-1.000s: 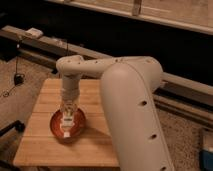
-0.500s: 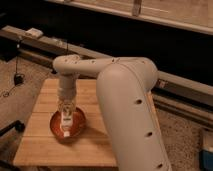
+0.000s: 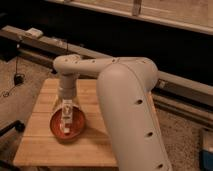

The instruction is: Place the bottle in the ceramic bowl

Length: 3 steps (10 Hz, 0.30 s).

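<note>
The pincer (image 3: 66, 119) is at the bottle (image 3: 65, 121) low inside the ceramic bowl (image 3: 56, 127) under it, and whether it has let go cannot be told.

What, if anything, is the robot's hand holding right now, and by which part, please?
It cannot be told. The hand points down into the ceramic bowl, with the pale bottle at its tip; whether there is a hold isn't visible.
</note>
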{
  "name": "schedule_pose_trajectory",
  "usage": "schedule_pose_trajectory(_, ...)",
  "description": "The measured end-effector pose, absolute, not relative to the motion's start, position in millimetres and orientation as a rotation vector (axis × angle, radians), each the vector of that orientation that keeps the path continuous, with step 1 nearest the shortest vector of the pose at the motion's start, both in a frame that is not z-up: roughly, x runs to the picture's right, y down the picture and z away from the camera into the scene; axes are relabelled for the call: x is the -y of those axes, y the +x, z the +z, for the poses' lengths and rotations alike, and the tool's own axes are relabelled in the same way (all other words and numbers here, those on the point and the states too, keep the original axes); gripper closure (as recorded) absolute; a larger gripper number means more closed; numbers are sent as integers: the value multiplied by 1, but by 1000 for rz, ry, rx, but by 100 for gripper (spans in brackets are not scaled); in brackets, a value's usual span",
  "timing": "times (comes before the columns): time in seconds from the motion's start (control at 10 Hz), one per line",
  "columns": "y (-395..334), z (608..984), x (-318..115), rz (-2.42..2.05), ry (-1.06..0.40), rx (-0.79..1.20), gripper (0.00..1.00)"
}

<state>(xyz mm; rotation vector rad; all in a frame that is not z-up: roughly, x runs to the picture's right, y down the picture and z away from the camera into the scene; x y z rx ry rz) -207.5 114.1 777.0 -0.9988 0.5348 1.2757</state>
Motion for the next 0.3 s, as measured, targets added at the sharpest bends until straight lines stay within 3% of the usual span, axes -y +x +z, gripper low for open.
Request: schedule_pose_trajectory(0.3, -209, 777, -114, 1274, -999, -535, 20)
